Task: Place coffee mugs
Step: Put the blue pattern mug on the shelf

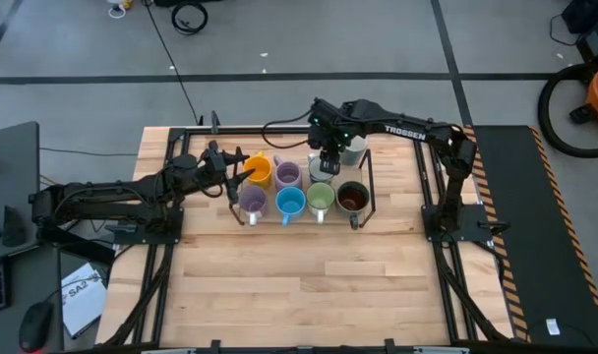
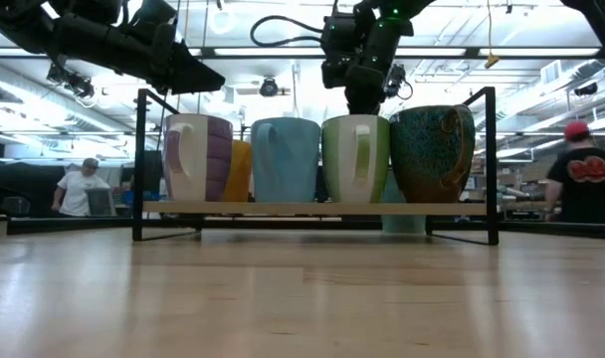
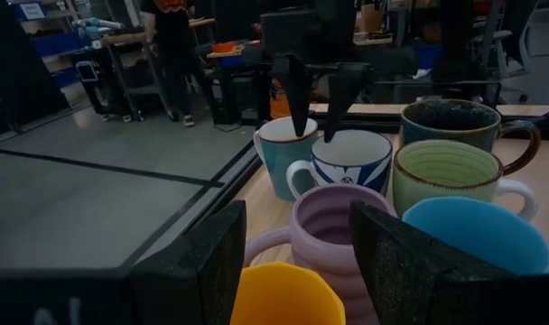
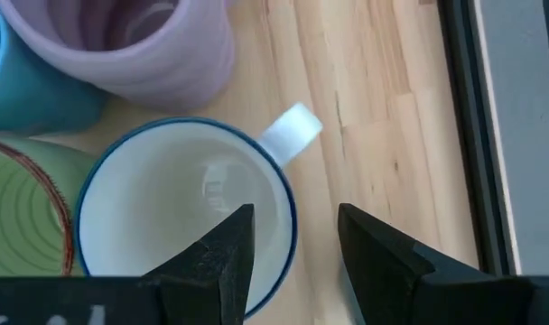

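Observation:
Several coffee mugs stand in two rows on the black rack (image 1: 370,187). The far row holds an orange mug (image 1: 259,169), a lavender one (image 1: 287,175) and a white blue-rimmed one (image 4: 180,212); a pale one (image 1: 355,149) stands on the table behind the rack. In the near row are lavender (image 1: 252,202), blue (image 1: 290,204), green (image 1: 321,198) and dark brown (image 1: 352,198) mugs. My right gripper (image 4: 293,217) points steeply down, open, with one finger over the white mug's hollow and one outside its rim, beside the handle (image 4: 291,129). My left gripper (image 3: 297,212) hovers open, level, above and left of the orange mug (image 3: 288,293). My right gripper straddles the white mug's rim (image 4: 288,203) from above, next to the handle. I cannot tell whether either finger touches the rim. The mug stands upright on the rack.
The lavender (image 4: 130,45) and green (image 4: 22,208) mugs crowd the white one. The rack's black end posts (image 2: 492,159) rise on both sides of the mugs. Beyond the table, people stand in the room (image 2: 581,169).

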`<control>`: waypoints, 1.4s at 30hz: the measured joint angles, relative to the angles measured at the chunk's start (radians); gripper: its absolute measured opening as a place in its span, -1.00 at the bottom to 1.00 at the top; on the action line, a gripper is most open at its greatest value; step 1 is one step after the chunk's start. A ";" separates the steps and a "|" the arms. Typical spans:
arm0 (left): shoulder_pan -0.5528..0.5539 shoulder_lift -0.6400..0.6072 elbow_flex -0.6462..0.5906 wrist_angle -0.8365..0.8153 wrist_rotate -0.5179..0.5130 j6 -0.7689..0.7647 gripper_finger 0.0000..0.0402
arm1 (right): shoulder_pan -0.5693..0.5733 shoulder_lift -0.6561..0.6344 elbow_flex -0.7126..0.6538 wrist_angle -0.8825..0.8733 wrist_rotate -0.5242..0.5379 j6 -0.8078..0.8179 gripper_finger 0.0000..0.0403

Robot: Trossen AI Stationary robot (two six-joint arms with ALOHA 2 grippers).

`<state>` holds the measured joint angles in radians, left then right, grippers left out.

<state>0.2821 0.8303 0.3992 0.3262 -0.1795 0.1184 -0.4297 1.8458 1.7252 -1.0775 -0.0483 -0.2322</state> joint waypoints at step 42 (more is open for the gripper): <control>-0.001 0.000 0.000 0.013 0.000 0.003 0.01 | -0.046 0.152 0.135 0.061 -0.131 -0.179 -0.18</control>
<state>0.2809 0.8303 0.3992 0.3393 -0.1791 0.1215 -0.4761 1.9974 1.8600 -1.0167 -0.1795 -0.4114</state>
